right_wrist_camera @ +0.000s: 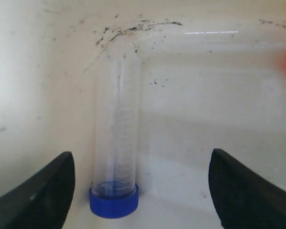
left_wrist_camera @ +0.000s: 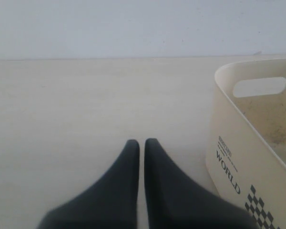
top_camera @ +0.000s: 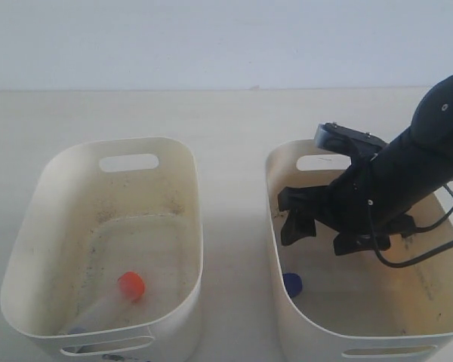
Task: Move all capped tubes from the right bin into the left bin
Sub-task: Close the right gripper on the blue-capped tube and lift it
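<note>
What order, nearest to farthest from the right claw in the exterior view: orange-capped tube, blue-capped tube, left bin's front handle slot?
1. blue-capped tube, right bin, with the right claw.
2. orange-capped tube, left bin.
3. front handle slot, same bin.

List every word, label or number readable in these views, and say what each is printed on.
"WORLD": on the outer wall of the left bin, left wrist view, above a checkered pattern.
Small print above "WORLD": too small to read.
Faint graduation marks on the blue-capped tube: too blurred to read.
Nothing else is legible in any view.
</note>
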`<state>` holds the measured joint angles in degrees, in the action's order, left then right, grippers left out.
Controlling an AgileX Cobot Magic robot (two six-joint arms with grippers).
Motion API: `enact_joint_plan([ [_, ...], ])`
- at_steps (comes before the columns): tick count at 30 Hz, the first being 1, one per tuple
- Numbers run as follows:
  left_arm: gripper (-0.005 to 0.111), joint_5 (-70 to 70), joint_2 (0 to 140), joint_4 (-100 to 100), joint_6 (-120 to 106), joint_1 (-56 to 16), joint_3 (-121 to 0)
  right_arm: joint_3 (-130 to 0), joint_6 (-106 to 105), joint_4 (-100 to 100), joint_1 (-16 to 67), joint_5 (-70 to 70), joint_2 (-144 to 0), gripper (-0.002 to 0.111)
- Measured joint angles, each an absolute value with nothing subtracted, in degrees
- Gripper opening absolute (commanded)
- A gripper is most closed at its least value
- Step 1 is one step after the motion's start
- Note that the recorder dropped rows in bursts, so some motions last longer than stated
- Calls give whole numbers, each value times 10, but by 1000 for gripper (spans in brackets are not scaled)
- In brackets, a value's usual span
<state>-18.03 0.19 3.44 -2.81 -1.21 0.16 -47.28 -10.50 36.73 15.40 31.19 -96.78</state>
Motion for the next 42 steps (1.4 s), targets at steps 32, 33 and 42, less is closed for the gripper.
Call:
enact_joint_plan([
  [32, 4, -180, 2, 34, -28, -12, 2, -473, -104, 363, 199, 253, -968, 73],
  [33, 4, -180, 2, 34, -28, -12, 2, -473, -104, 359, 199, 253, -968, 73],
  [42, 4, -180, 2, 34, -28, -12, 2, -473, -104, 349, 200, 257, -968, 73],
])
